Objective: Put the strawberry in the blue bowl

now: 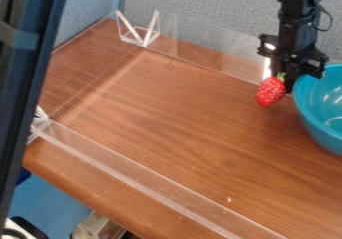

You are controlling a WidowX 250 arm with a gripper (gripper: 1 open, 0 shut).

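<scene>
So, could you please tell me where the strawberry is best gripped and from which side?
Grip the strawberry at its broad top end, coming straight down from above. It hangs with the narrower tip pointing down, so the wide shoulders give two opposite flanks. The pincer holds it exactly so now, beside the blue bowl.
</scene>
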